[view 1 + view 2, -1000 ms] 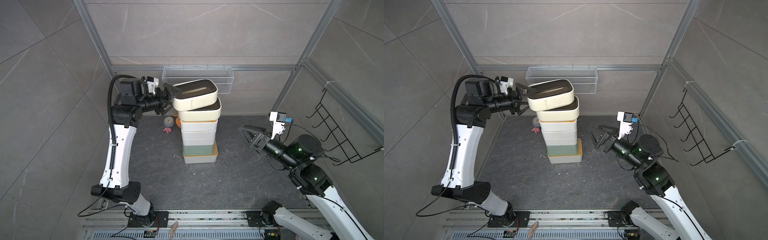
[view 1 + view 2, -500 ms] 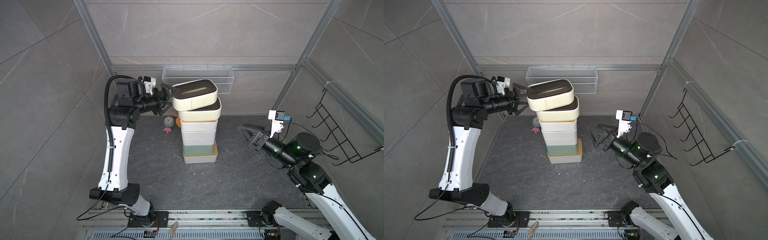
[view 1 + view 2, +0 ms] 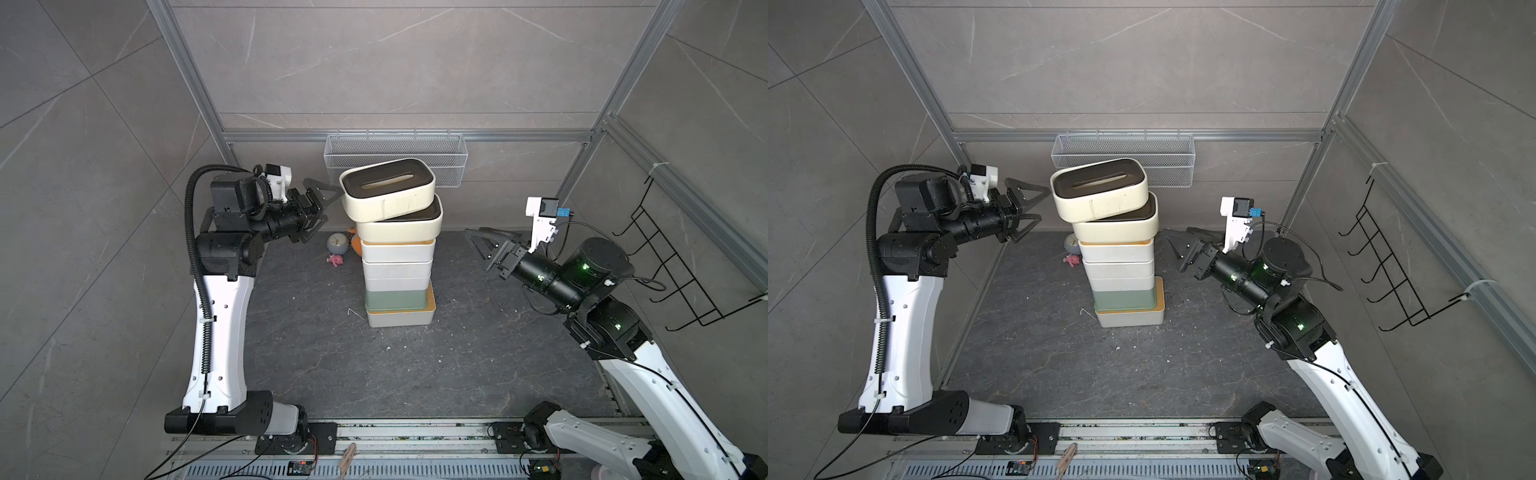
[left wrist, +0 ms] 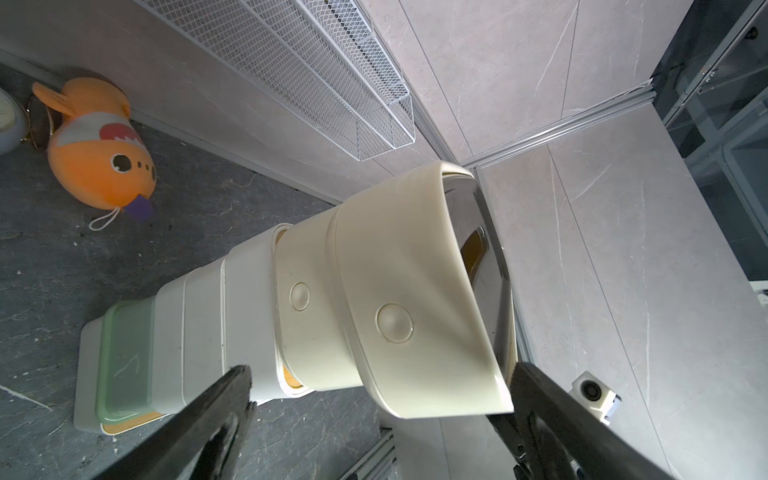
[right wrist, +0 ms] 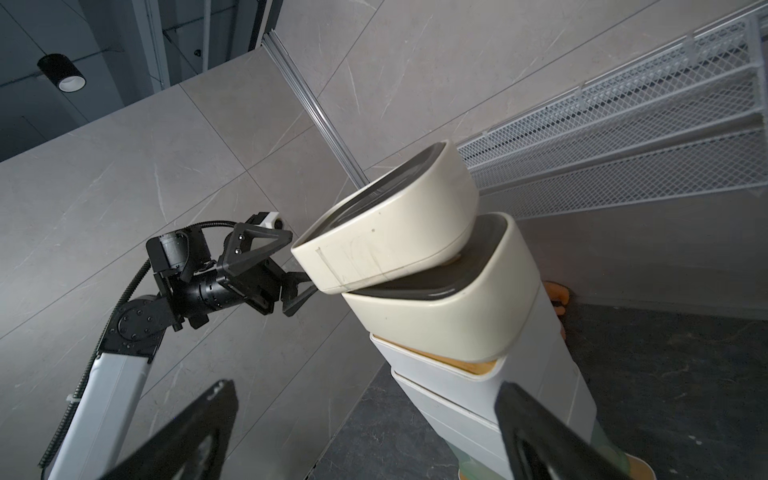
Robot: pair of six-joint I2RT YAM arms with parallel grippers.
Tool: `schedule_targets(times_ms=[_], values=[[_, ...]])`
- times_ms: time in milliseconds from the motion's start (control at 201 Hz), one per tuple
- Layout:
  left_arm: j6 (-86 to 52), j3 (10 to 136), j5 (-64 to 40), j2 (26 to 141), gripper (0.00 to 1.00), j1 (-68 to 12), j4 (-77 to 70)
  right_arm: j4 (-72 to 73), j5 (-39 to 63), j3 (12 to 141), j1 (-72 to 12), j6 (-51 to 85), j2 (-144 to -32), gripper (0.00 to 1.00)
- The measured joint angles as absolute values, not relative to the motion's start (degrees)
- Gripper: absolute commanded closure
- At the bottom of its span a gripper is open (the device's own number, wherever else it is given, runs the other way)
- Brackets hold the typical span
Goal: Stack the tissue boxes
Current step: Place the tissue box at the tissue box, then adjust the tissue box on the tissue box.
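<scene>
We see the tissue boxes (image 3: 397,274) in one stack on the table (image 3: 332,365) — top cream box (image 3: 388,203) tilted, skewed on the cream box below (image 3: 401,230). Left gripper (image 3: 332,204) spread wide just beside the top box's end, pinching nothing. Right gripper (image 3: 477,248) spread too — empty, well apart from the stack.

Seven tissue boxes (image 3: 397,266) in one stack, top cream box (image 3: 388,191) tilted

The left arm (image 3: 216,332) and right arm (image 3: 648,386) are white with black joints; the left claw (image 3: 332,205) and right claw (image 3: 476,245) are black, triangular-fingered. A ribbed black hose (image 3: 190,232) runs up the left arm. A blue plug (image 3: 563,213) sits at 3 o'clock of the right arm's white camera (image 3: 540,208).
</scene>
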State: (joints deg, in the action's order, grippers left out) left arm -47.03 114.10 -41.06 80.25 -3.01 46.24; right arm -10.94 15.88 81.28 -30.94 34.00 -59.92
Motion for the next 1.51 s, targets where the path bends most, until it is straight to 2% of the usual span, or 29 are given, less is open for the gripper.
schedule_targets(times_ms=[279,688,1122,1506], values=[[-46.9,112.3,-40.9,74.7,0.01,-3.0,40.1,-11.4,18.9,94.5,-29.5,32.2,-71.7,0.00],[-49.2,112.3,-42.6,79.1,0.01,-3.1,35.4,-14.0,25.7,113.3,-26.3,31.9,-88.6,0.00],[-49.4,119.2,-43.4,84.7,0.01,-7.4,35.5,-22.5,30.4,123.5,-26.1,29.9,-96.7,0.00],[-48.9,121.6,-40.8,87.0,0.01,-9.1,35.9,-23.2,32.3,123.7,-25.5,28.8,-96.8,0.00]])
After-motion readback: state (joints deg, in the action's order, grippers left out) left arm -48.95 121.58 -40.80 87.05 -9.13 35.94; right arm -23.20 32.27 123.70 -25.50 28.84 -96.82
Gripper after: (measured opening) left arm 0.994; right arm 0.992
